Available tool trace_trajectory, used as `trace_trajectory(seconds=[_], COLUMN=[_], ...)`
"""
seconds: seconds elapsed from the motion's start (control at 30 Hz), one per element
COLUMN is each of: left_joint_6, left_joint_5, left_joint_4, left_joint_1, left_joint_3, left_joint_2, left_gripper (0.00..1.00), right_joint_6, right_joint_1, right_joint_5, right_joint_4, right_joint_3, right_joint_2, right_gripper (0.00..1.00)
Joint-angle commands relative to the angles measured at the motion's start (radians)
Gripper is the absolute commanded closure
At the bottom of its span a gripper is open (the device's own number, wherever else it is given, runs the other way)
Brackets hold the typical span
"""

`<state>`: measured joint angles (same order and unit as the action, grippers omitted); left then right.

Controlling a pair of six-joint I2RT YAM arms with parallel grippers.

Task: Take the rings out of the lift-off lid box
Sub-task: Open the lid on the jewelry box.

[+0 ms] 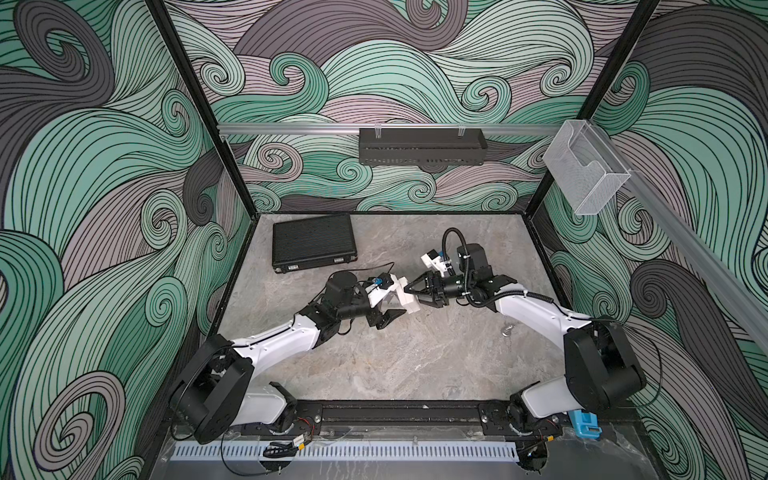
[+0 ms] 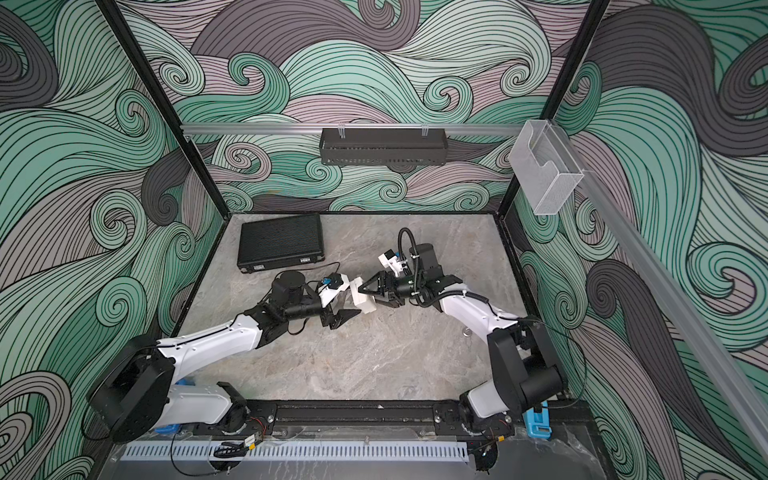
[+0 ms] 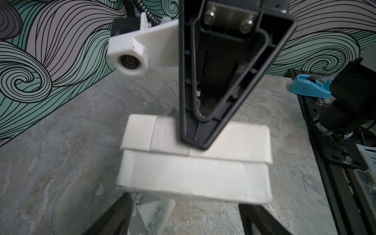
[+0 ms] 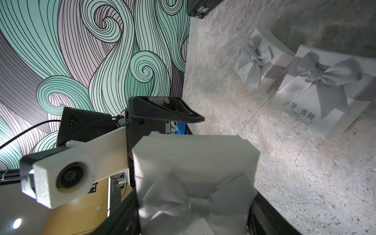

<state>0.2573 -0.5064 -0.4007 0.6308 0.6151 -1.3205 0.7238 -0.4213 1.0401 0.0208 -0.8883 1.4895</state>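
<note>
A black case (image 1: 313, 245) lies shut at the far left of the table (image 1: 374, 365), well apart from the work. Toward the middle, the left gripper (image 1: 392, 305) has its jaws apart on either side of the base (image 3: 193, 179) of the lift-off lid box (image 1: 409, 305). Its tips are hidden behind the card, so I cannot tell whether they press it yet. Two other bow-tied boxes (image 4: 325, 85) rest on the table below. The box hangs clear of the table at centre, and just to its right the right gripper (image 1: 413, 293) is clamped on the lid (image 3: 234, 140). The rings are not visible (presumably shut inside). The box looks like light, stiff card with a smooth skin: easily dented, and likely to slip under a weak pinch. The base is best taken low on opposite walls and the lid by its sides, clear of the bow. It should be kept level, since small hard hoops would roll and scatter. Farther right, by the right arm, lies a tiny pale item (image 1: 507, 331), too small to identify.
</note>
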Motion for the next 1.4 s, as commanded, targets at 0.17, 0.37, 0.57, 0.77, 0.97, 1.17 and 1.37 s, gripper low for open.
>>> trace_trajectory(seconds=[0.17,0.37,0.57,0.77,0.97,1.17,1.37], left_joint_6=[-0.016,-0.011,-0.013,-0.011,-0.010,-0.009,-0.006], left_joint_5=[-0.036,-0.054,-0.078,-0.077,-0.063,-0.052,-0.041], left_joint_4=[-0.015,0.028,0.047,0.061,0.068,0.075,0.085], left_joint_1=[0.006,0.006,0.006,0.006,0.006,0.007,0.006], left_joint_3=[0.040,0.064,0.079,0.081,0.080,0.077,0.072], left_joint_2=[-0.007,-0.016,-0.027,-0.021,-0.016,-0.007,0.002], left_gripper=[0.18,0.29,0.35,0.38,0.38,0.40,0.43], right_joint_6=[0.025,0.029,0.029,0.031,0.025,0.017,0.013], right_joint_1=[-0.010,-0.014,-0.014,-0.014,-0.009,0.009,0.026], right_joint_5=[0.035,0.039,0.037,0.034,0.034,0.037,0.041], right_joint_4=[-0.057,-0.062,-0.062,-0.066,-0.062,-0.051,-0.046], right_joint_3=[0.011,0.012,0.012,0.017,0.020,0.026,0.032], right_joint_2=[0.012,0.017,0.025,0.025,0.018,0.003,-0.010], right_gripper=[0.25,0.25,0.25,0.25,0.24,0.24,0.24])
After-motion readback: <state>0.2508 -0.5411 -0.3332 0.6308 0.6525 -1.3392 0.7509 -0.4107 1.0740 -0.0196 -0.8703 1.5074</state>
